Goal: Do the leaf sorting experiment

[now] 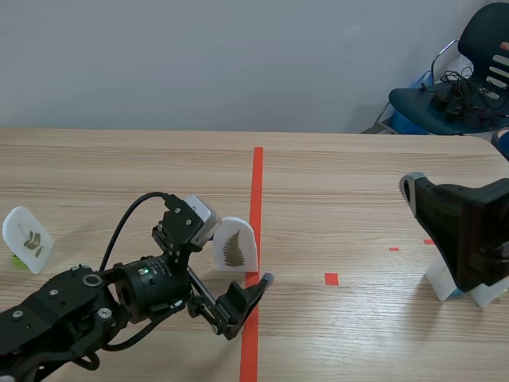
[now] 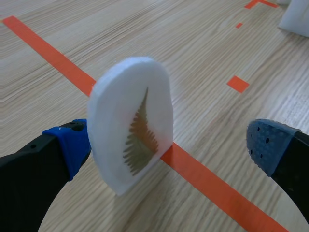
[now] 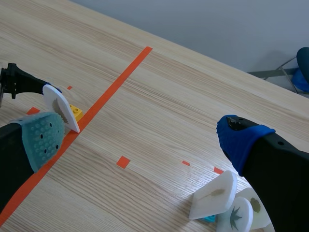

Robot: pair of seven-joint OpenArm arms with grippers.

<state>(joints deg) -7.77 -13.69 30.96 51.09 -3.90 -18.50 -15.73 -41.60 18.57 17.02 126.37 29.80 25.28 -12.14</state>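
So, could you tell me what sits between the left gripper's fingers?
The fern card stands upright between the open fingers, near one and clear of the other, as the left wrist view shows.

White card [image 2: 112,116] with brown fern print; light wood-grain table [image 2: 193,48]

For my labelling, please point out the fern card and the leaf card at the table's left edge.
fern card [image 2: 141,133]: left wrist view, on the brown fern print.
leaf card [image 1: 29,239]: scene view, on its dark leaf print.
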